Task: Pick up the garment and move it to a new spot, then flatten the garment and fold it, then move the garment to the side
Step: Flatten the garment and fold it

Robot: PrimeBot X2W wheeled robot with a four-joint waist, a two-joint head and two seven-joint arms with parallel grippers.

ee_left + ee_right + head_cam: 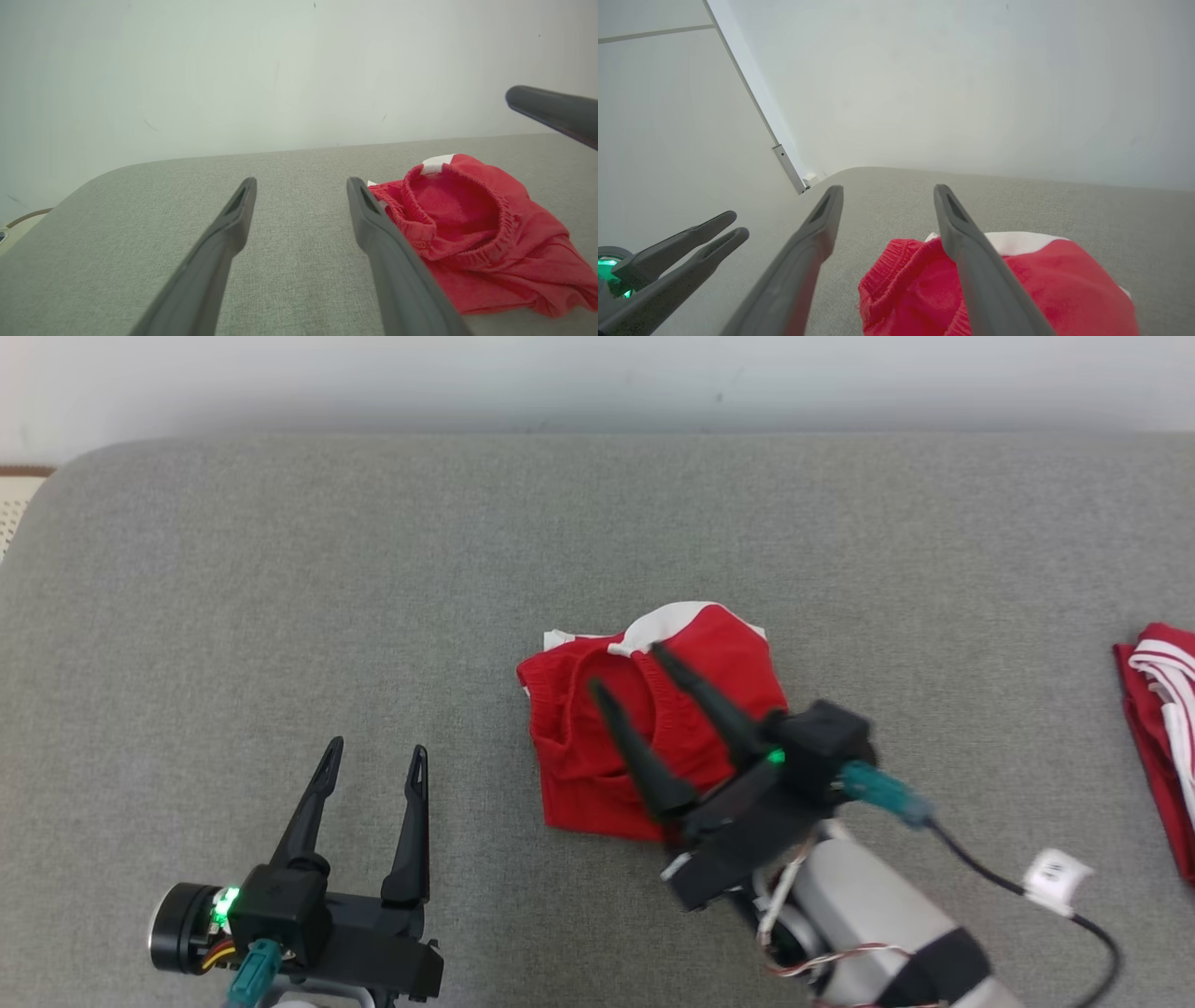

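Note:
The garment (597, 775) is a red piece with white trim and an elastic waistband, lying bunched in the middle of the grey cushion. My right gripper (624, 668) hovers over it, open, fingers pointing up-left with nothing between them. In the right wrist view the garment (1064, 289) lies below the right gripper (886, 189). My left gripper (375, 749) stands open at the lower left, apart from the cloth. The left wrist view shows the left gripper (301, 181) open, with the garment (476, 242) to its right.
The grey cushion (280, 597) spreads wide with a pale wall behind it. A second red and white striped cloth (1162, 728) lies at the right edge. A cable with a white tag (1055, 877) trails from my right arm.

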